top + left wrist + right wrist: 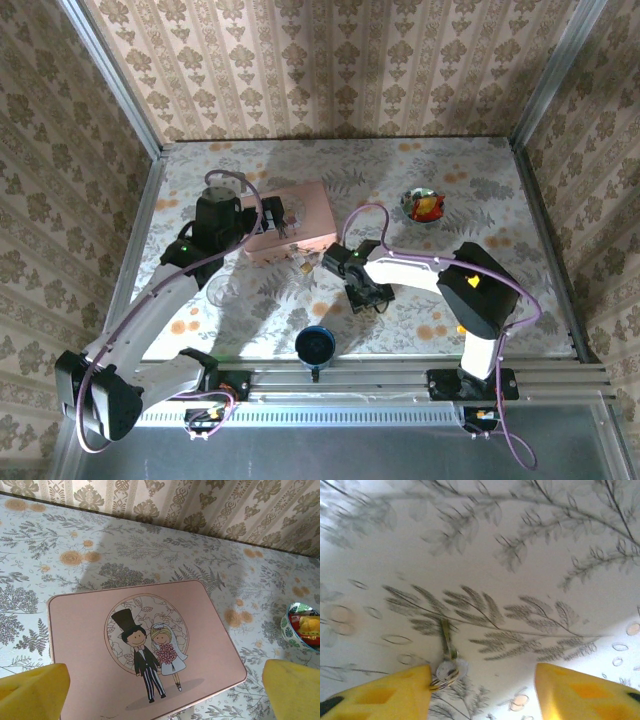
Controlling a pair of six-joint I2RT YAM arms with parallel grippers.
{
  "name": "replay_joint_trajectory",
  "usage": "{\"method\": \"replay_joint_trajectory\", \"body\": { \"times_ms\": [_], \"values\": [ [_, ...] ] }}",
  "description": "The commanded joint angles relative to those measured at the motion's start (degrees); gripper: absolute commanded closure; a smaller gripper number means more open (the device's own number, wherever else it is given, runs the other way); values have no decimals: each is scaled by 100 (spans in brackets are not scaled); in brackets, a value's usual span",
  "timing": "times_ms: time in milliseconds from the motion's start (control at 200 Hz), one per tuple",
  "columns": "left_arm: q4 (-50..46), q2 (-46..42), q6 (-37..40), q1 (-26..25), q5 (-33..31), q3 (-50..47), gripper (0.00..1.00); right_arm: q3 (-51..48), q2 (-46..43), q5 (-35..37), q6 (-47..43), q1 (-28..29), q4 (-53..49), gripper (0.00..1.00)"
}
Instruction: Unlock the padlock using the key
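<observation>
A small key (pixel 445 639) on a split ring lies flat on the floral tablecloth. Its round head touches the inner edge of my right gripper's left yellow finger (pixel 385 695). The right gripper (pixel 482 695) is open just above the cloth, and nothing lies between its fingers beyond the key's head. In the top view this gripper (pixel 322 262) sits just right of a small brass and pale thing, the padlock (pixel 301 263), at the pink box's near edge. My left gripper (pixel 162 695) hangs wide open over the pink box (pixel 90 645), whose lid shows a bride and groom.
A patterned bowl (pixel 424 205) with red and yellow contents stands at the back right. A blue round object (pixel 315 345) sits near the front rail. A clear glass (pixel 222 290) stands by the left arm. Wallpapered walls frame the table.
</observation>
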Motion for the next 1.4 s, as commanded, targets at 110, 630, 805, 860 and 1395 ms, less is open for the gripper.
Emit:
{"method": "replay_joint_trajectory", "body": {
  "times_ms": [110, 630, 805, 860, 1395],
  "values": [
    [135, -99, 124, 37, 36, -37, 0, -218, -448, 182, 143, -130, -466, 58],
    [240, -166, 121, 37, 27, -180, 0, -275, -823, -708, 418, -362, 524, 61],
    [249, -157, 133, 47, 29, -176, 0, -353, -547, -842, 391, -411, 625, 61],
    [250, -157, 134, 52, 41, -180, 0, -375, -492, -795, 389, -402, 580, 61],
    [302, -144, 89, 57, 80, -206, 0, -630, -272, -623, 286, -428, 615, 74]
  ]
}}
